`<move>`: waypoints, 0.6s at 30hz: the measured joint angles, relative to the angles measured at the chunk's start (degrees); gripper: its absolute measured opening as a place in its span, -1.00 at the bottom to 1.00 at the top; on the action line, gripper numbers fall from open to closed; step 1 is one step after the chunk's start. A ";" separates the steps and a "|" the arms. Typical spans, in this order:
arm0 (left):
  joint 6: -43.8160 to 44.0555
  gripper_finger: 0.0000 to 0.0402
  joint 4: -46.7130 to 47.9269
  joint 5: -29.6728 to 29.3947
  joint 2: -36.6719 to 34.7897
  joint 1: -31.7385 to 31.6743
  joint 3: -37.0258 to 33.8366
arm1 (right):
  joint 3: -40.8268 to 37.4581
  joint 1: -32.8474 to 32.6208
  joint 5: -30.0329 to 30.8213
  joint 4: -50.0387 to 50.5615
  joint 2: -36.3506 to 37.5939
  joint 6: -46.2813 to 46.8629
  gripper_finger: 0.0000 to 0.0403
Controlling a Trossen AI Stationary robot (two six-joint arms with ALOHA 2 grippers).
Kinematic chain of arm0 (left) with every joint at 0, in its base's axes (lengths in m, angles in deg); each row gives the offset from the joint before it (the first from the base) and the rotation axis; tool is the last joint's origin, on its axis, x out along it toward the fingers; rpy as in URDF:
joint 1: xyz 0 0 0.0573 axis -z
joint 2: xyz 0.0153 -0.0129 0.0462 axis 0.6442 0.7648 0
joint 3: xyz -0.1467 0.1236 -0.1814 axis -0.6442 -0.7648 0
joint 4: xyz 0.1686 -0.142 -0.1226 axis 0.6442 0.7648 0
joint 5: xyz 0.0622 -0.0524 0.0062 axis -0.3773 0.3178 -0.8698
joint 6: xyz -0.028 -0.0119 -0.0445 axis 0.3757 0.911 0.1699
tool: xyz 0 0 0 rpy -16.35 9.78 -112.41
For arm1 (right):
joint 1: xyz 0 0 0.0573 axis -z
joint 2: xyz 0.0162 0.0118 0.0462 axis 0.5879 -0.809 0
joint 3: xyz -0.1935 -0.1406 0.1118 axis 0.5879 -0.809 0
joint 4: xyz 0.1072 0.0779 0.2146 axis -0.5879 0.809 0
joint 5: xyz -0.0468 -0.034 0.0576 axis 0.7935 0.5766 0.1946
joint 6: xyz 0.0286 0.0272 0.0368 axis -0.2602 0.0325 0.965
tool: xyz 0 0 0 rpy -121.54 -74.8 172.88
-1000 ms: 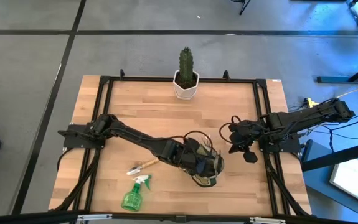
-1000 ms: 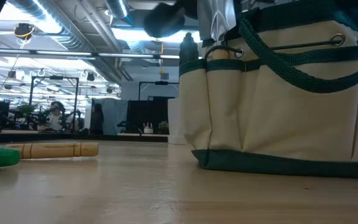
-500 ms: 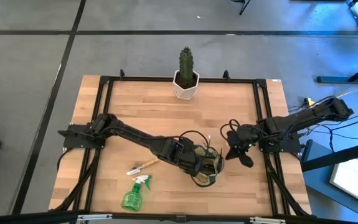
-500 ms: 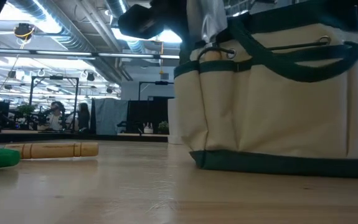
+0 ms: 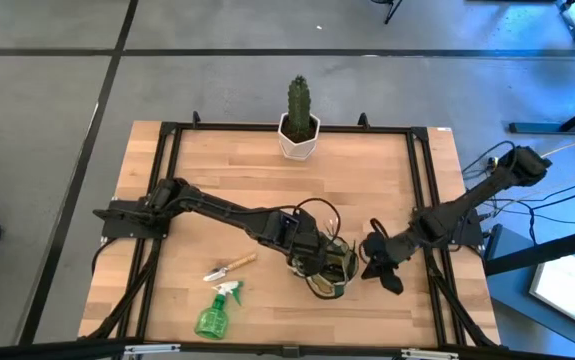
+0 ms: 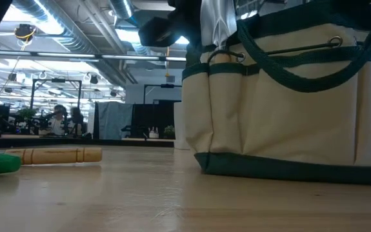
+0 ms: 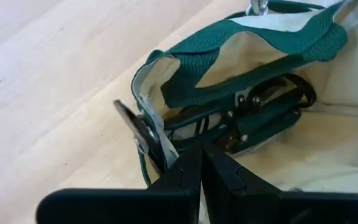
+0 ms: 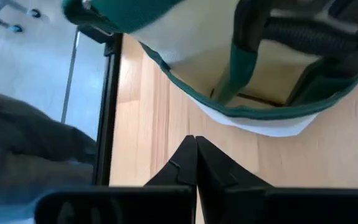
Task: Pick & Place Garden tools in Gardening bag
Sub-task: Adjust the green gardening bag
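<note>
I see the pruning shears (image 7: 263,115) already inside the gardening bag (image 5: 332,270); a trowel (image 5: 230,267) and spray bottle (image 5: 213,312) remain at its 9 o'clock. Left gripper (image 7: 202,163) over the bag and right gripper (image 5: 370,255) at its 3 o'clock are both fully closed, apparently empty.

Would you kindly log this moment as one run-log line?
left gripper: shut, over gardening bag | right gripper: shut, beside bag | trowel, spray bottle: on table

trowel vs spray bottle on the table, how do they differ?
The trowel is thin, with a tan wooden handle and a silver blade; the spray bottle is bulkier and translucent green. The trowel lies closer to the bag; the bottle lies nearer the table's front edge. Both lie flat on the wood, outside the bag, with neither tool touching them.
</note>
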 joint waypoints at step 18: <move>-3.73 -0.99 -0.43 0.20 0.00 -0.24 0.00 | 0.23 1.64 7.10 -15.02 -14.70 4.78 -1.00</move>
